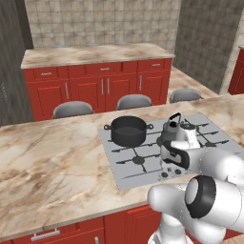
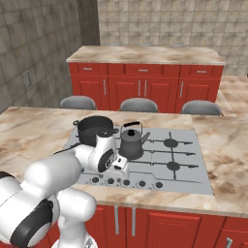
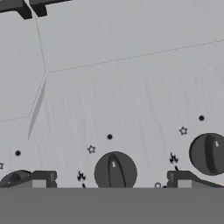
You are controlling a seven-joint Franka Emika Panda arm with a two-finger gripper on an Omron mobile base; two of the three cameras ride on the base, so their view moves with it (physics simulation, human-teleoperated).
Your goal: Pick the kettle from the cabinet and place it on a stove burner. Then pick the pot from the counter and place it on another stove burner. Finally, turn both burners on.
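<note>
The long marbled tabletop (image 1: 52, 162) runs across in front of me, and the grey cooktop (image 2: 186, 179) is let into it. Beyond it stand three grey stool seats (image 2: 139, 104) and a row of low red cabinets (image 1: 95, 88) under a second marbled slab, with tiled wall behind.

On the cooktop the pot (image 1: 128, 130) sits on a rear burner at the left end, black and squat, its two loop handles out to the sides. Just beside it on the middle burner stands the kettle (image 2: 132, 141), upright, handle arched over the lid, spout pointing toward the free burners (image 2: 170, 143) on the right. Pot and kettle are close but I cannot tell whether they touch.

My arm reaches over the front edge of the cooktop, and my hand hangs low above the row of knobs (image 2: 126, 182), in front of the kettle.

My jaws (image 3: 111, 179) stand wide and hold nothing. In the hand view one finger tip (image 3: 41, 178) rises at the left and the other at the right, with a round dark knob (image 3: 115, 172) between them, touched by neither. A second knob (image 3: 209, 154) lies off to the right of it, and part of a third shows by the left tip. Small flame marks and stars are printed on the steel beside the knobs.
</note>
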